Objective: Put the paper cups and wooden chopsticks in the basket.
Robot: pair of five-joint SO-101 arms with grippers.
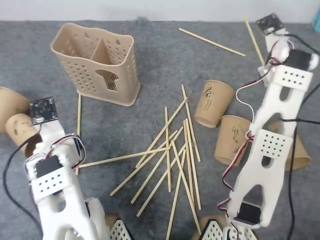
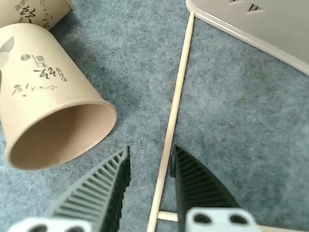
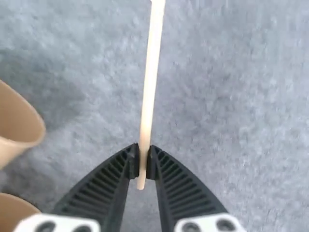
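Pinched shut in the right gripper (image 3: 143,147), one chopstick (image 3: 150,82) is held over the grey mat (image 3: 231,72). A second chopstick (image 2: 176,92) is straddled by the left gripper (image 2: 151,149), narrowly parted, beside the basket (image 1: 95,75). Nothing is seen in the basket; scattered chopsticks (image 1: 167,150) and paper cups (image 1: 212,102) are left outside.

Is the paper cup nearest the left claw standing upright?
No, the paper cup lies on its side, its open mouth showing.

Grey felt-like mat (image 1: 150,65) covers the table from edge to edge. Pale wall strip (image 1: 150,9) beyond the far edge. Blue object (image 1: 317,20) at the far right corner, cut off.
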